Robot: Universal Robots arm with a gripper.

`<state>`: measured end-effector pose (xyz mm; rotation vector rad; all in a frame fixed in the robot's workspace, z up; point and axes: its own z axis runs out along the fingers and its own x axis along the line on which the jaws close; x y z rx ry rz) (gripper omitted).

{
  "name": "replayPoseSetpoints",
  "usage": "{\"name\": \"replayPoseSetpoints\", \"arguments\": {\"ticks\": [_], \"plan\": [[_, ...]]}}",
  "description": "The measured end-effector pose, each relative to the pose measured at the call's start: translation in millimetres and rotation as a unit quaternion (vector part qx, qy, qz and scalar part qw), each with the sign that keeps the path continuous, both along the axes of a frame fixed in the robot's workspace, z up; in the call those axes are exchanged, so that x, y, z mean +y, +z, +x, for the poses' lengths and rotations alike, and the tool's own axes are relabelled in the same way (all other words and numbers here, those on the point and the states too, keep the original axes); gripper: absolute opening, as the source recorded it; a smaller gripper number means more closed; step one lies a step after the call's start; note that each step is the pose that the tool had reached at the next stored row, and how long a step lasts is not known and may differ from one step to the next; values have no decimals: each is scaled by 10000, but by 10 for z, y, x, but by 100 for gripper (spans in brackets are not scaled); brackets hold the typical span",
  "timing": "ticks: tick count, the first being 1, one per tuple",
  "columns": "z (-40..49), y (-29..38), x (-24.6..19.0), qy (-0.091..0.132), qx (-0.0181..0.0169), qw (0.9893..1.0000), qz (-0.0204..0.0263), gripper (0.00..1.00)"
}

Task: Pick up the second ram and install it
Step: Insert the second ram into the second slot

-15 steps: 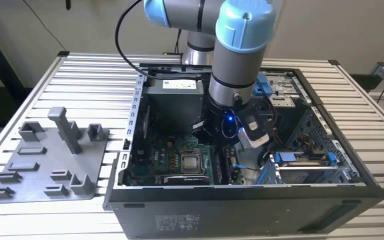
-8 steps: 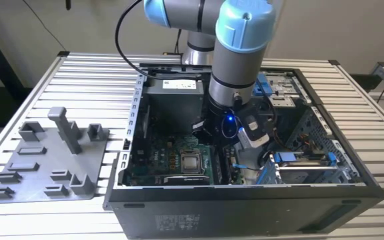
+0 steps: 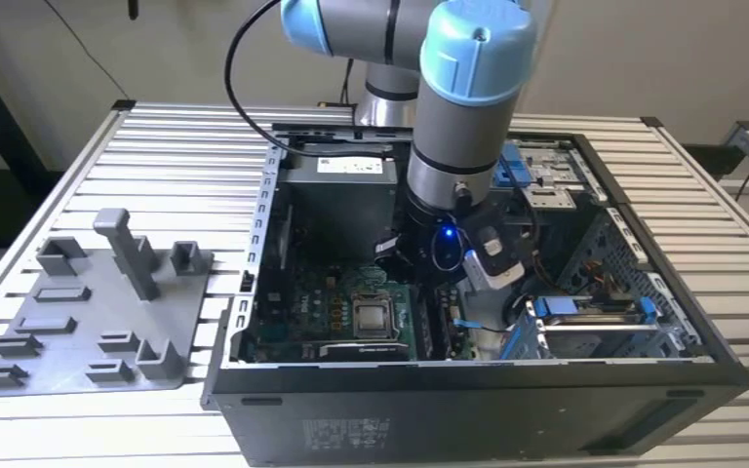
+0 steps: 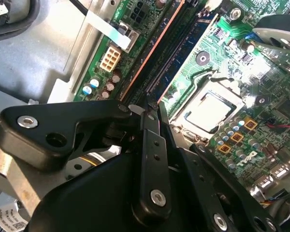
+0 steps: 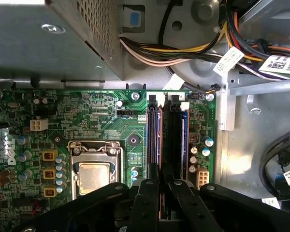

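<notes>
My gripper reaches down inside the open computer case, over the long black memory slots beside the processor socket. In both wrist views its black fingers stand close together, pinched on a thin dark strip seen edge-on, the second ram. The strip lies along one slot, right next to another strip with an orange-brown edge seated in the neighbouring slot. From the fingertips the strip runs away along the slots. How deep the ram sits is hidden by the fingers.
The grey metal power supply and a bundle of coloured cables crowd the far end of the slots. Small capacitors line the board's edge. Outside the case, a grey plastic tray with upright pegs lies at the exterior view's left on the slatted table.
</notes>
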<state>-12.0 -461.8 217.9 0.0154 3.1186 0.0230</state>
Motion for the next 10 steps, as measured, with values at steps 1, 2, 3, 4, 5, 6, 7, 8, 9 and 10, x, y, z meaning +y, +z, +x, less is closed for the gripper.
{"name": "replayPoseSetpoints", "arguments": {"ticks": [1, 2, 3, 4, 5, 6, 7, 8, 9, 10], "plan": [[-1, -1, -2, -3, 0, 10000, 1, 14], [-1, -2, -3, -9, 0, 10000, 2, 14], [0, -2, -4, -21, 0, 10000, 1, 14], [0, -1, -5, -32, 0, 10000, 0, 14], [0, -1, -6, -43, 0, 10000, -1, 14], [0, -1, -6, -56, 0, 10000, -2, 14], [0, -1, -7, -72, 0, 10000, -2, 14], [0, -1, -7, -92, 0, 10000, -2, 14], [0, -1, -7, -110, 0, 9999, -2, 14], [0, -1, -7, -125, 0, 9999, -2, 14]]}}
